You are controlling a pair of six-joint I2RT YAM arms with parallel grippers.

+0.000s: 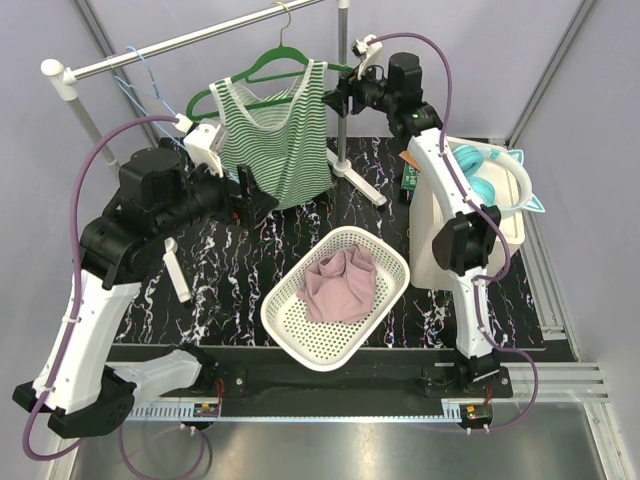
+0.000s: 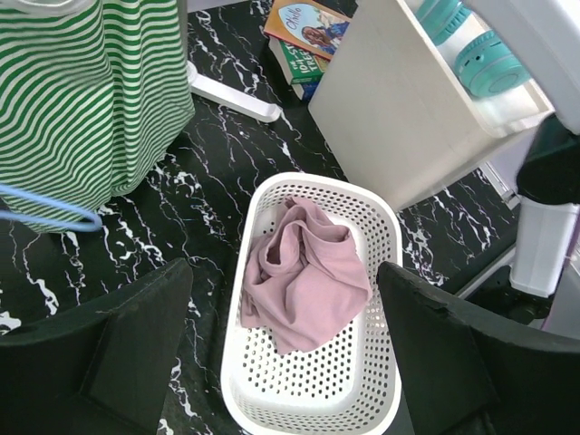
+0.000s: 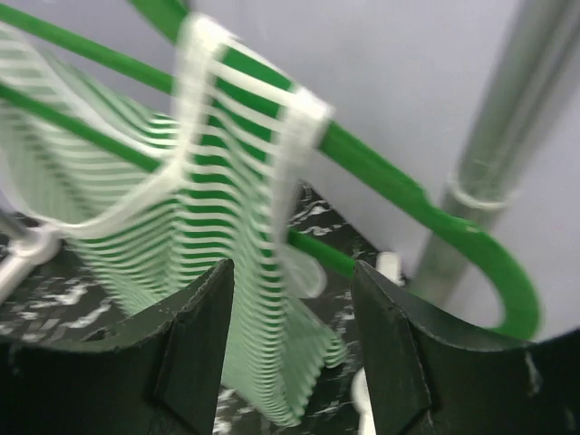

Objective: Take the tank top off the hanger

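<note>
Marbled table, tank top on hanger, strap just ahead of R tool, L tool nr hem, both released.

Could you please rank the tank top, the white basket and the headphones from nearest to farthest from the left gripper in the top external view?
1. The tank top: hanging right beside the left gripper.
2. The white basket: mid-table, nearer the arm bases.
3. The headphones: far right, on the white bin.
</note>
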